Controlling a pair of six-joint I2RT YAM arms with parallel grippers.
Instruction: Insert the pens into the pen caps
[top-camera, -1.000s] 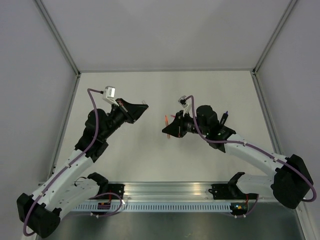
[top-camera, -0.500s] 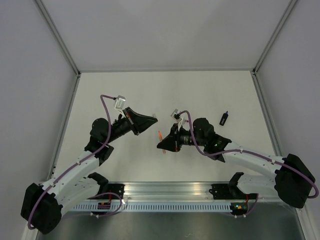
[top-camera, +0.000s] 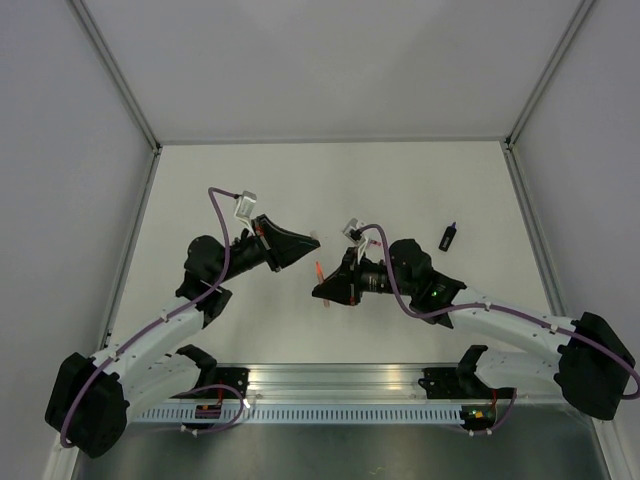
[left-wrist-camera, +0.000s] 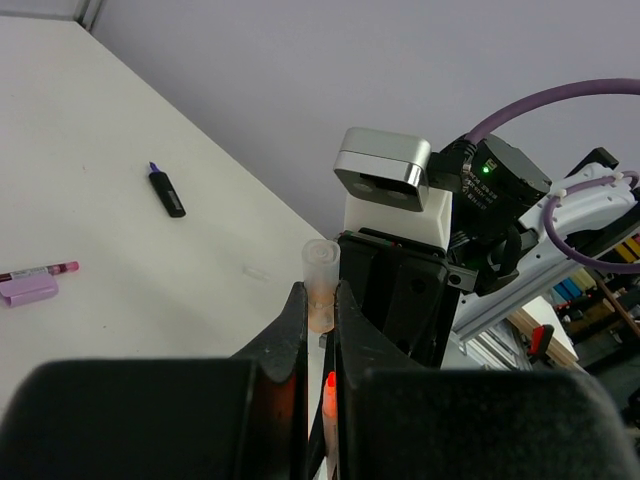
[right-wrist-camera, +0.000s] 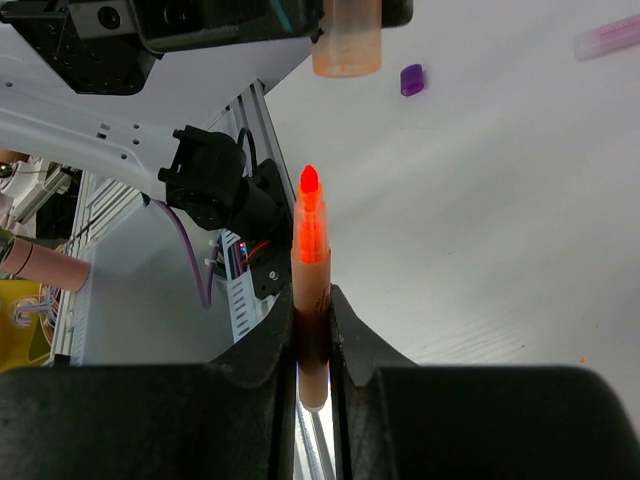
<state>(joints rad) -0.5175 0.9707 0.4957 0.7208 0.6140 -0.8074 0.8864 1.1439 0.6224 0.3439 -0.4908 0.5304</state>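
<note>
Both arms drew back a little over the last second, with the black marker (top-camera: 449, 236) at 2 o'clock of the right gripper (top-camera: 322, 291). That right gripper was pinching the orange pen (right-wrist-camera: 310, 262) low on its barrel, tip bare. Meanwhile the left gripper (left-wrist-camera: 320, 300) was clamped on the orange cap (right-wrist-camera: 347, 40), just past 12 o'clock of the tip, not touching. The purple cap (right-wrist-camera: 411, 79) lay on the table (top-camera: 400, 180) at 1 o'clock of the tip. Pen looked light, stiff, slick plastic. Best held mid-barrel, else it would likely slide back under the push.
</note>
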